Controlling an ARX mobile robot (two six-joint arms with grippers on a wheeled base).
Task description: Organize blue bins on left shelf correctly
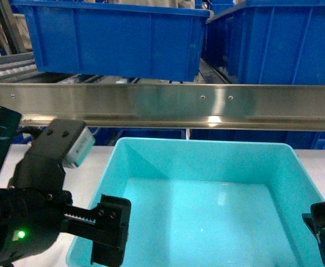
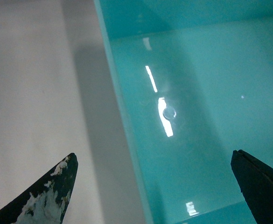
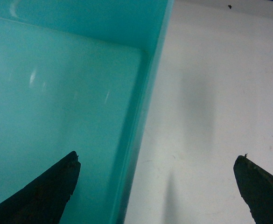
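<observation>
The light turquoise blue bin (image 1: 206,211) sits empty on a white table, just in front of and below the steel front rail of the shelf (image 1: 168,105). My left gripper (image 1: 104,245) is open at the bin's near left corner. In the left wrist view the left gripper (image 2: 153,156) straddles the bin's (image 2: 197,93) left wall, one finger outside over the table and one over the inside. My right gripper (image 1: 324,231) is open at the bin's right side. In the right wrist view the right gripper (image 3: 158,156) straddles the bin's (image 3: 57,93) right wall the same way.
Two darker royal-blue bins (image 1: 118,39) (image 1: 284,39) stand on the shelf level above the rail, on roller tracks (image 1: 12,67). The white table (image 1: 90,167) (image 2: 33,93) (image 3: 220,93) shows on both sides of the turquoise bin. More blue bins show beneath the rail.
</observation>
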